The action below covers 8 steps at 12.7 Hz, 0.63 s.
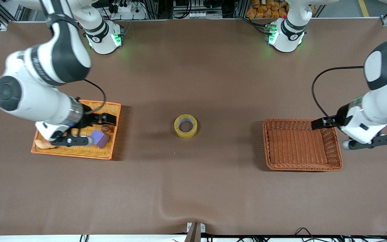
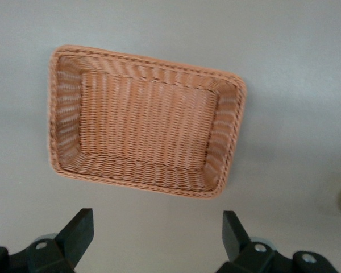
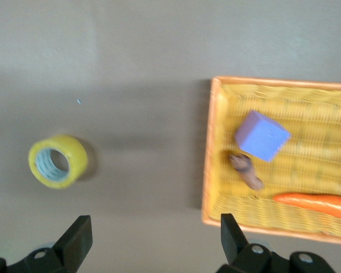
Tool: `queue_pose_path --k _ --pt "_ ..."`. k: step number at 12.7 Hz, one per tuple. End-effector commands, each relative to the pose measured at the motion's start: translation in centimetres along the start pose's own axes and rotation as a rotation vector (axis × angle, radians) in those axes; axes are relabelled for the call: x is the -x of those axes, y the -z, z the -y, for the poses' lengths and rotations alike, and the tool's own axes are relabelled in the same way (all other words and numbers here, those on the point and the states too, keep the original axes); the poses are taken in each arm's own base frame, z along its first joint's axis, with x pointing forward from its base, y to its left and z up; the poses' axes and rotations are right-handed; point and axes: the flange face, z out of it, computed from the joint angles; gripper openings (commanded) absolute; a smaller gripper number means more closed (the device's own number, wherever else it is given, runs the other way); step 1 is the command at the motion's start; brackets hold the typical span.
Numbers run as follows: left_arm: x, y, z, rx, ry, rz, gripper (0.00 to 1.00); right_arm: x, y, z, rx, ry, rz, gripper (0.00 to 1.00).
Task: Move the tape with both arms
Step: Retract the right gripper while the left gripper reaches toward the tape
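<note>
Even bright overhead light, soft shadows fell beside the tape (image 1: 185,126) and baskets, right wrist view slightly motion-blurred, no glare.

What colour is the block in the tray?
The block is purple, clearest in the right wrist view.

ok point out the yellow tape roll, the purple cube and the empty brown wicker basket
yellow translucent tape roll (image 1: 185,132), front view, on its outer yellow band
purple cube (image 3: 262,136), right wrist view, on its top face
empty brown wicker basket (image 2: 62,114), left wrist view, on its woven side wall
</note>
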Motion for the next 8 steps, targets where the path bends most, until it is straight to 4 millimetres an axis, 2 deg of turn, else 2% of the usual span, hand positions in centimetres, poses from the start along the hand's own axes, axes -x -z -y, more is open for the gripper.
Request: queue_pose_path --k 1,3,5,6,7,8 --pt "1.9 -2.3 -7.3 0.006 -0.072 0.069 1.00 1.4 3.7 -2.8 -0.002 0.086 -0.026 1.00" --pt "5.3 -5.1 -14.5 -0.012 -0.120 0.164 1.00 2.4 7.5 -6.8 0.066 0.055 -0.105 1.00" --pt "8.5 -10.1 -21.8 -0.063 -0.043 0.232 1.00 3.8 10.2 -9.7 0.053 0.022 -0.139 1.00" --pt "10.3 -12.7 -24.8 -0.108 0.004 0.255 1.00 4.5 11.4 -10.1 0.050 0.021 -0.160 1.00" --pt "11.2 -14.3 -27.1 -0.122 0.034 0.247 1.00 5.2 12.4 -10.8 0.045 0.013 -0.176 1.00" --pt "11.4 -14.4 -28.4 -0.106 0.072 0.216 1.00 6.1 12.9 -12.1 0.040 -0.003 -0.180 1.00"
